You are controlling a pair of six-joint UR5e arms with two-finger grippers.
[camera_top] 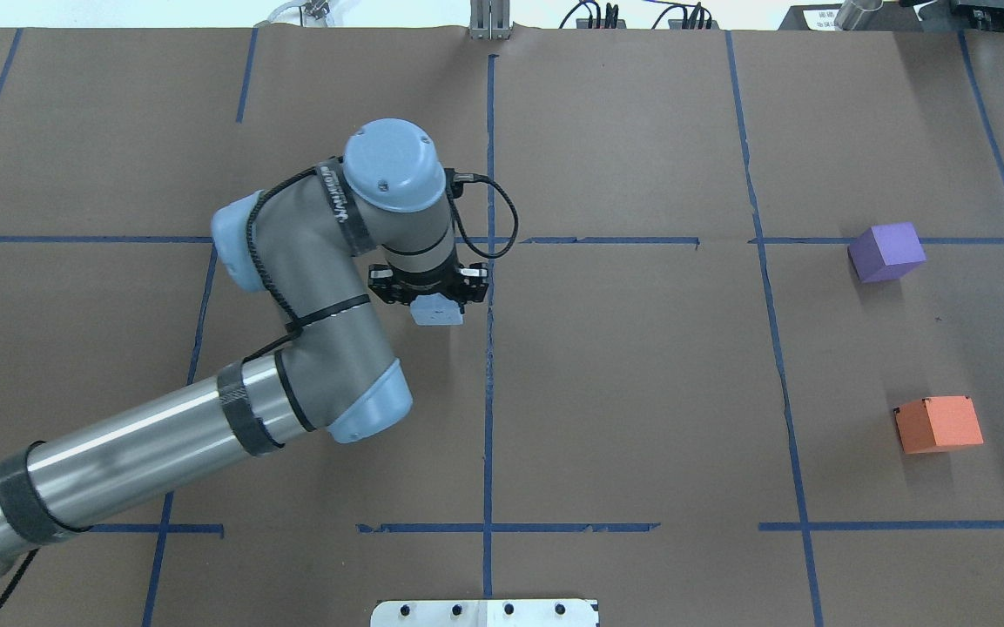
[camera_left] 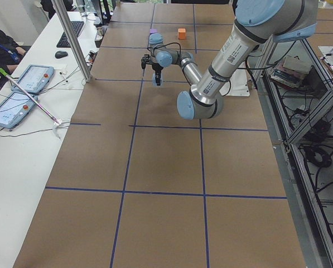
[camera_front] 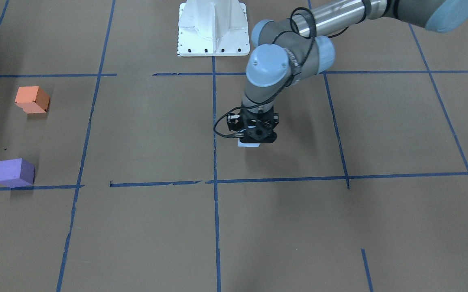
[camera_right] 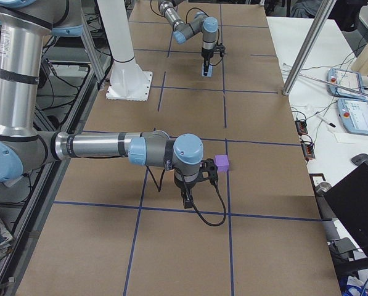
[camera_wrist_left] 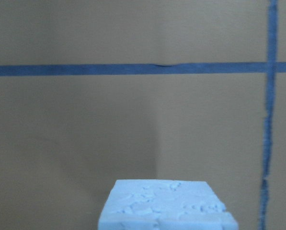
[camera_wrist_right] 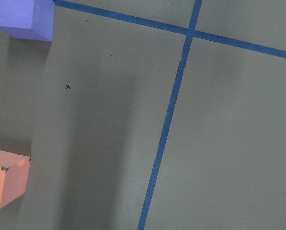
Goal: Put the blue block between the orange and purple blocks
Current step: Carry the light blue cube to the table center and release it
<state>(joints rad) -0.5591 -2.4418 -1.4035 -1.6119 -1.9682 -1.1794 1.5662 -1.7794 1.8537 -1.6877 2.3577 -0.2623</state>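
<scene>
Left gripper (camera_top: 437,296) points straight down, fingers clamped on the pale blue foam block (camera_top: 437,312). The block sits under the wrist, just on the robot's left side of the centre blue tape line (camera_top: 488,392). Can't tell whether it's clear of the brown paper-covered table (camera_top: 641,392) or resting on it. The left wrist camera shows only the block's rough top face at the bottom edge, with a tape crossing beyond it.

Orange foam cube (camera_top: 938,424) and purple foam cube (camera_top: 886,252) are both far out on the robot's right side. They're apart from each other, orange nearer the robot and purple farther out, touching a tape line. The blue block is well apart from both, about two grid cells over.

Right gripper (camera_right: 187,198) shows only in the right-side view, pointing down near the purple cube, so I can't tell how its jaws stand. Its wrist camera looks down on the purple and orange cubes at the frame's left edge.
</scene>
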